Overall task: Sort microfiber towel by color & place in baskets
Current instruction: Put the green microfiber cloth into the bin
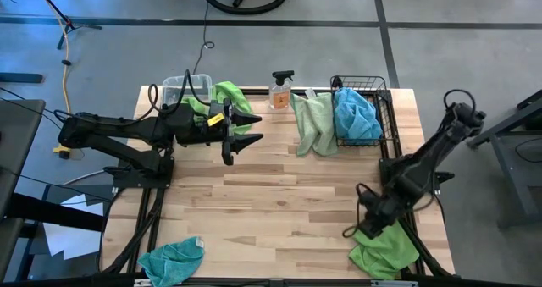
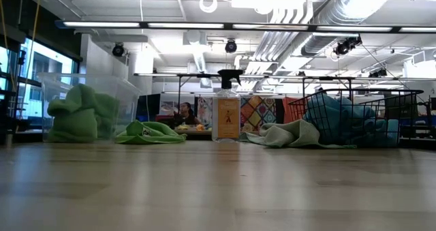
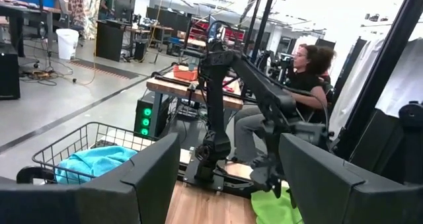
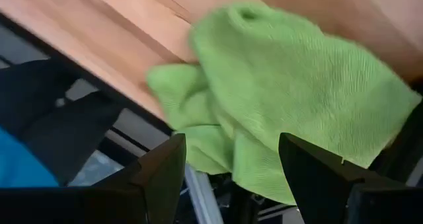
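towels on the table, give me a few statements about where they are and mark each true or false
1. The wire basket holds a blue towel. True.
2. The clear tub holds blue towels. False: it holds a green towel.
3. The right gripper hangs over a green towel at the table's near right corner, fingers open. True.
4. The left gripper is shut on a towel. False: it is open and empty.
5. A teal towel lies at the near left corner. True.
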{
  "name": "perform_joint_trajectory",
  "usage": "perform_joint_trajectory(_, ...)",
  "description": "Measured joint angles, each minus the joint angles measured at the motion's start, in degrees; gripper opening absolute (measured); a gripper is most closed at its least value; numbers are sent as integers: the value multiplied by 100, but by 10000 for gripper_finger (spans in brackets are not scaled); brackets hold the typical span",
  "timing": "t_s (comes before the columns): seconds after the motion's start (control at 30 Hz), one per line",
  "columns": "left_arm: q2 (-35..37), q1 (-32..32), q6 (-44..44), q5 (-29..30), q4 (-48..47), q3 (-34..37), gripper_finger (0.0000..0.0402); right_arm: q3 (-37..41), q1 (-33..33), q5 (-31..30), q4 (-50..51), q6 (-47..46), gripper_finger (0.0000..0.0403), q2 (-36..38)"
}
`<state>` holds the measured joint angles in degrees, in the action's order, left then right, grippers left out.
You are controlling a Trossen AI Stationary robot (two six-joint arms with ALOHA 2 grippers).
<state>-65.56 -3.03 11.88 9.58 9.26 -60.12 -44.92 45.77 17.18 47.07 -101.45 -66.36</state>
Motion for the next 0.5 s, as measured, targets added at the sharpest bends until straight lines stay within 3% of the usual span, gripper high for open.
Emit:
perform_joint_trajectory(0.13,0,0,2,0,-2,0,245,181,306,50,-495,-371,240,-345)
perform_joint_trajectory(0.5,0,0,11,0,-2,-2,245,181,619,581,-957,-196,240,-1795)
